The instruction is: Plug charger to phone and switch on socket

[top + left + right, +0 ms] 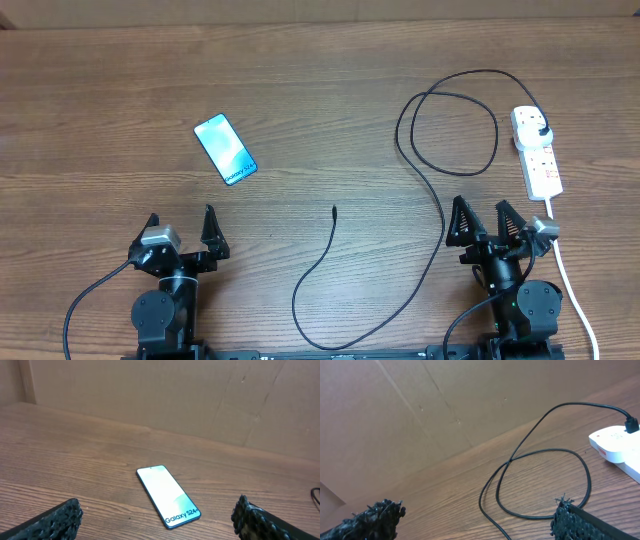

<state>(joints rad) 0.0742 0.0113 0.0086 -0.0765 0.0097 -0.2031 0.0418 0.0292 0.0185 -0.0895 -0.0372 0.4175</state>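
The phone lies flat on the wooden table, cyan screen up, left of centre; in the left wrist view the phone sits ahead of the jaws. The charger is a thin black cable, looped near the socket, where its black plug is inserted. Its connector tip rests loose at mid-table. My left gripper stands open near the front edge, below the phone, holding nothing. My right gripper is open too, just below the cable loop, empty.
The socket's white cord runs down the right side past my right arm. A cardboard wall closes the far side of the table. The socket end shows at the right edge of the right wrist view.
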